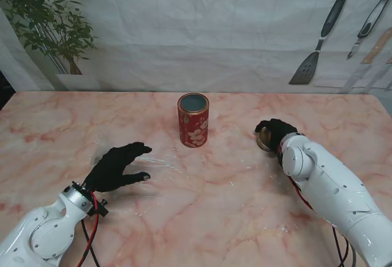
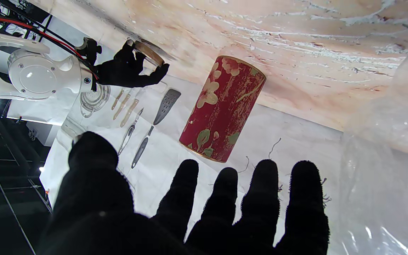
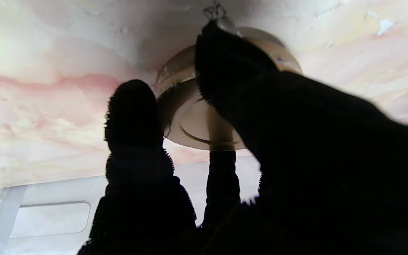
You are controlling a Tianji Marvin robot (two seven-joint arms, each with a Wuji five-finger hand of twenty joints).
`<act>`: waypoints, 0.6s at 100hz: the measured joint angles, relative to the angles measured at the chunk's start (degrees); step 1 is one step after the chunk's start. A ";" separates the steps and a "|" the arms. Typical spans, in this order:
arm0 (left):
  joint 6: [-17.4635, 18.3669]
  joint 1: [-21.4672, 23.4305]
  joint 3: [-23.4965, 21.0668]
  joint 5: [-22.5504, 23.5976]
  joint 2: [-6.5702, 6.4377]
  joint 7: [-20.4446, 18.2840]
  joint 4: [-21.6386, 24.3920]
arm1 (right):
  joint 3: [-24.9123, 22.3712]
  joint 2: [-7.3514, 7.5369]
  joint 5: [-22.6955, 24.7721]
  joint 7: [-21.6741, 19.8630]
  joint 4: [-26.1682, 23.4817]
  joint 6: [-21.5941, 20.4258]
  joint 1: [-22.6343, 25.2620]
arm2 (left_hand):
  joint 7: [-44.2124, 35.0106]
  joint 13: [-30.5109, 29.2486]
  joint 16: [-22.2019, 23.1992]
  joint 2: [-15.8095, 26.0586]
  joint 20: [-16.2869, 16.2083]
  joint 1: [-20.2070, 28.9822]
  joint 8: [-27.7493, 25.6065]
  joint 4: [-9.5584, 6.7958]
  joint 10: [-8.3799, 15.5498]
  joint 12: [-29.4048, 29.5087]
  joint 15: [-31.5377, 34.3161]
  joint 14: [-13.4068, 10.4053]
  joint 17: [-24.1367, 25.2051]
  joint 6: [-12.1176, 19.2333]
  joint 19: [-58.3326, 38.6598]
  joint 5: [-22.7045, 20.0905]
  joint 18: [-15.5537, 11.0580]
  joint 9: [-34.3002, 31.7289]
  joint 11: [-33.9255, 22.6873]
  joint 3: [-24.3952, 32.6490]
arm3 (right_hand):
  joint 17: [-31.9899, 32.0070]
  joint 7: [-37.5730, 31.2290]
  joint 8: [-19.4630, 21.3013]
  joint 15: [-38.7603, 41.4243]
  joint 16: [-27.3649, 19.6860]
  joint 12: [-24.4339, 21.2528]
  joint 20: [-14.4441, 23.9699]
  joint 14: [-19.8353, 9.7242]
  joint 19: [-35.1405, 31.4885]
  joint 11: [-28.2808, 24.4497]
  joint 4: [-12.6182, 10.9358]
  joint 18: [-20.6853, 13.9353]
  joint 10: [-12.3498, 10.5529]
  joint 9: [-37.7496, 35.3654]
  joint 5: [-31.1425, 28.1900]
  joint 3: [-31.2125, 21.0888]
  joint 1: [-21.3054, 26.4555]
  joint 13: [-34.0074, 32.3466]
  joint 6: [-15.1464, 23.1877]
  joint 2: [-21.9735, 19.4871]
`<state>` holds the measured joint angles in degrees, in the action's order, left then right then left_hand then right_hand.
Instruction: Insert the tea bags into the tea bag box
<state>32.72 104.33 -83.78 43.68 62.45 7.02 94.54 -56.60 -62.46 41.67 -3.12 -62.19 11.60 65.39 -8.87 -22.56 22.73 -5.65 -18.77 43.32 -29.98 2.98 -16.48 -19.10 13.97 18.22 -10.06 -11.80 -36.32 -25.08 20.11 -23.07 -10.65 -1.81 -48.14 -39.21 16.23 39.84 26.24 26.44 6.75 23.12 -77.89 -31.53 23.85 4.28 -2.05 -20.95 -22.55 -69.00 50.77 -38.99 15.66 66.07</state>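
Stand camera, looking down: a red floral tea bag box (image 1: 193, 120) stands upright and uncapped near the middle of the pink marble table (image 1: 214, 218), closer to its far edge. The left hand (image 1: 116, 166) rests toward the near left corner, fingers (image 2: 266, 191) spread and holding nothing, a clear plastic wrapper (image 2: 384, 170) just beside it in the left wrist view. Toward the right edge, the right hand (image 1: 277, 133) has its fingers (image 3: 133, 117) curled around a round gold lid (image 1: 264, 138) lying on the table, well apart from the box.
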 measured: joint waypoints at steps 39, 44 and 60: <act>0.29 -0.14 -0.14 0.07 -0.04 -0.26 0.00 | -1.20 -0.19 -0.08 1.88 -2.78 0.63 -0.22 | -0.03 -0.01 0.00 0.00 0.00 0.00 0.00 0.00 0.00 0.00 0.00 -0.01 -0.01 0.03 0.00 0.00 -0.14 0.00 0.00 0.00 | -0.15 0.11 0.00 -0.02 -0.01 0.00 0.13 -0.12 -0.38 0.00 0.62 0.00 -0.01 -0.22 -0.39 0.02 0.00 -0.20 0.09 0.01; 0.30 -0.14 -0.16 0.08 -0.05 -0.27 0.01 | -1.09 -0.25 -0.12 1.97 -2.92 0.64 -0.43 | -0.03 -0.01 0.00 0.00 0.00 0.00 0.00 0.00 0.00 0.00 0.00 -0.01 -0.01 0.03 0.00 0.00 -0.15 0.00 0.00 0.00 | -0.16 0.11 0.00 -0.03 -0.01 0.00 0.15 -0.12 -0.42 0.00 0.62 0.00 -0.01 -0.22 -0.39 0.02 0.00 -0.21 0.09 0.01; 0.36 -0.16 -0.22 0.13 -0.06 -0.29 0.03 | -0.67 -0.65 -0.98 2.99 -3.20 0.72 -1.29 | -0.04 -0.01 0.00 0.00 0.00 0.00 0.00 0.00 0.00 0.00 0.00 -0.01 -0.02 0.04 0.00 0.00 -0.17 0.00 0.00 0.00 | -0.16 0.11 0.00 -0.03 -0.01 0.00 0.26 -0.14 -0.44 0.00 0.62 0.00 -0.01 -0.23 -0.41 0.02 0.00 -0.21 0.09 0.01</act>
<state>33.09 104.17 -84.00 43.80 62.40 6.73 94.57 -57.27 -63.10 40.70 -0.13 -65.39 12.32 64.10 -8.91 -22.57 22.74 -5.65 -18.77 43.32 -29.99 2.98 -16.48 -19.11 13.97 18.21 -10.09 -11.76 -36.33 -25.08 19.95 -23.07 -10.65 -1.81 -48.30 -39.10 16.23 39.81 26.23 26.44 7.01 22.98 -78.33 -31.53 24.47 4.28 -2.06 -21.18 -22.96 -68.98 50.77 -39.21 15.75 66.09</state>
